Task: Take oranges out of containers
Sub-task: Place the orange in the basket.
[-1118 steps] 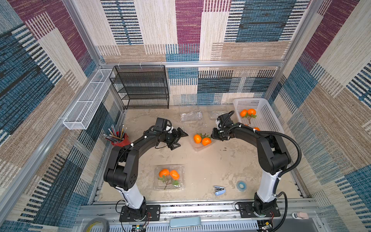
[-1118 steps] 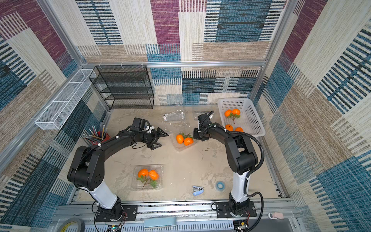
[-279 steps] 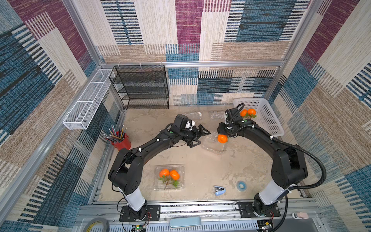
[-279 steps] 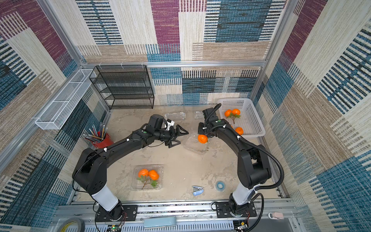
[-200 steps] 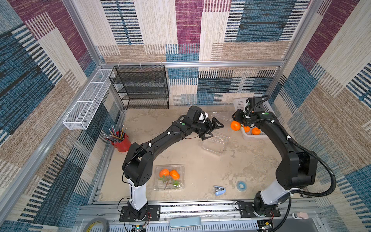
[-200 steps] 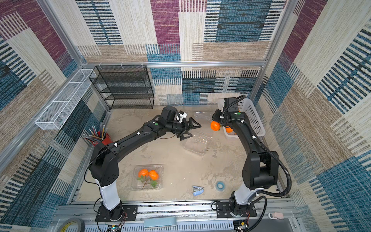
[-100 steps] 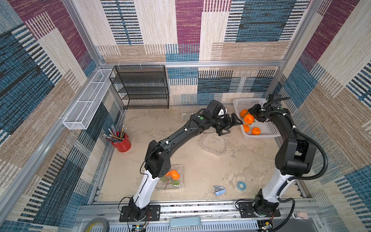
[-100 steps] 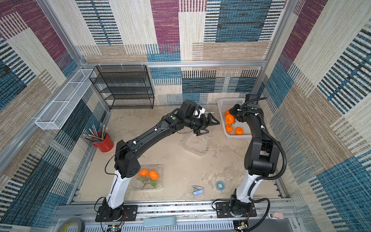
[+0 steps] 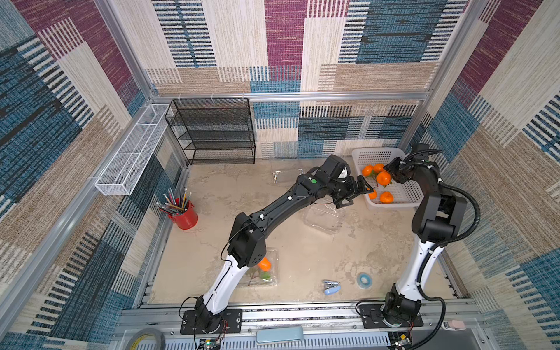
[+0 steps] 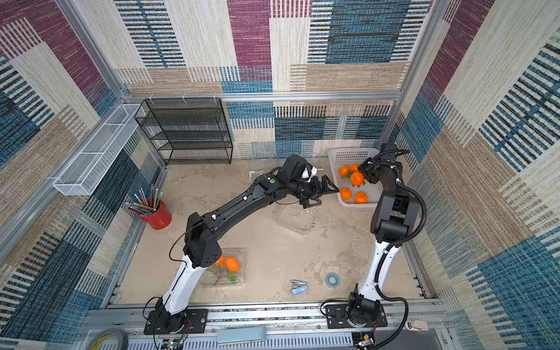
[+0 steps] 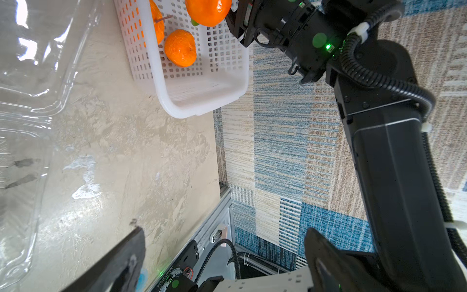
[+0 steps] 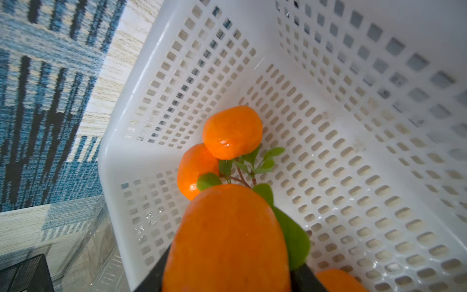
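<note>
Surface: we see a beige tabletop [image 9: 303, 248], centre frame.
Room: patchwork woven wall panels [image 9: 281, 45].
Left gripper [image 9: 357, 195]: fingers spread, empty.
Right gripper [image 9: 388, 175]: pinching an orange [image 9: 383, 178], upper right.

Basket at far right, containers spread over the surface

We find the perforated basket [image 9: 374, 156] in the far right corner of the surface [image 9: 303, 257], four oranges [image 9: 386, 197] lying in it and a fifth orange [image 9: 384, 178] above them between the fingers [image 12: 302, 279] of the right gripper [image 10: 362, 177]. The left gripper [image 9: 356, 195] hangs just left of the basket. An empty clamshell container [image 9: 322, 218] lies just in front of it, and another container [image 9: 286, 175] lies behind that arm. A third container [image 10: 241, 257] at near left holds two more oranges [image 10: 232, 263], partly under the left arm. We see the stapler [image 9: 331, 287] and tape roll [image 9: 362, 279] at near right, the pencil cup [image 9: 185, 215] at left and the wire rack [image 9: 212, 130] at far left.
</note>
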{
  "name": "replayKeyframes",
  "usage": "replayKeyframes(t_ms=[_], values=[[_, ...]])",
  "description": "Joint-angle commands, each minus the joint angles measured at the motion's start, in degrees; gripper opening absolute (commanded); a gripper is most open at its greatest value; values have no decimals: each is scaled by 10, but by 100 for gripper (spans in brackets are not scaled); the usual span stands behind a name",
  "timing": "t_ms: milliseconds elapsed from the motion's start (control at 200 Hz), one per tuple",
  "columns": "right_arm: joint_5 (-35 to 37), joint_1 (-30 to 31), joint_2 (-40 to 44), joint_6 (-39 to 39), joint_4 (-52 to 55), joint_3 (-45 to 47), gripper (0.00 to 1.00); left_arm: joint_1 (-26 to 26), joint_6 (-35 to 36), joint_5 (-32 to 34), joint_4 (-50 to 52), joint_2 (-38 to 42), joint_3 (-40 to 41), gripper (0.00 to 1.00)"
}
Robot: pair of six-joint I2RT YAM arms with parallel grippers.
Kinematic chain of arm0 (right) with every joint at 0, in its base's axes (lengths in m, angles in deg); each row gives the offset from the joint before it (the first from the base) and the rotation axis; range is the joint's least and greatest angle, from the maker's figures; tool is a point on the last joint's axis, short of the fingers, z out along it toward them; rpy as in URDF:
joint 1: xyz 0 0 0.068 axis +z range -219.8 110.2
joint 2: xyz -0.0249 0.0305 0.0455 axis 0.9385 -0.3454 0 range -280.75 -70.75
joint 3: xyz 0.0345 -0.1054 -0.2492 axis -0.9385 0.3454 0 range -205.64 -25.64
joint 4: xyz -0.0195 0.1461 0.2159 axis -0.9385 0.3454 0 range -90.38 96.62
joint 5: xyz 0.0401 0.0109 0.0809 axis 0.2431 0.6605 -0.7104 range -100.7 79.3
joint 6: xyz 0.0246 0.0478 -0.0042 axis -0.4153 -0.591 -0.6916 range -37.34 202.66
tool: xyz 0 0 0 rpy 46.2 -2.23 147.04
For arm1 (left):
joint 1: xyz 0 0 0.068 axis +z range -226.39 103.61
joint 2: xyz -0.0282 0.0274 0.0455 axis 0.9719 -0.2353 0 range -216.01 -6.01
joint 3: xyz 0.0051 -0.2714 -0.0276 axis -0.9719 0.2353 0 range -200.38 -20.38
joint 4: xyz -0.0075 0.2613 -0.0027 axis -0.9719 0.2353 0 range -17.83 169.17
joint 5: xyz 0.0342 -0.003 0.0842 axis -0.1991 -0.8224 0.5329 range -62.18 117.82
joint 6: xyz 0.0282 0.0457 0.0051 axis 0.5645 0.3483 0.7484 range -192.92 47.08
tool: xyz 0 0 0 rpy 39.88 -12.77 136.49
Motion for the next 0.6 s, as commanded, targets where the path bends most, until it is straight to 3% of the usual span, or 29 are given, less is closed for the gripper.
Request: replayKeyframes(t_ms=[0,215,596], values=[[0,0,-27,-7,2,-22,54,0,-5,3,-3,-3,-9,99],[-3,0,-55,-6,23,-57,61,-1,9,-4,12,-2,-13,99],[6,0,-50,-1,104,-154,84,7,71,12,88,26,-17,99]])
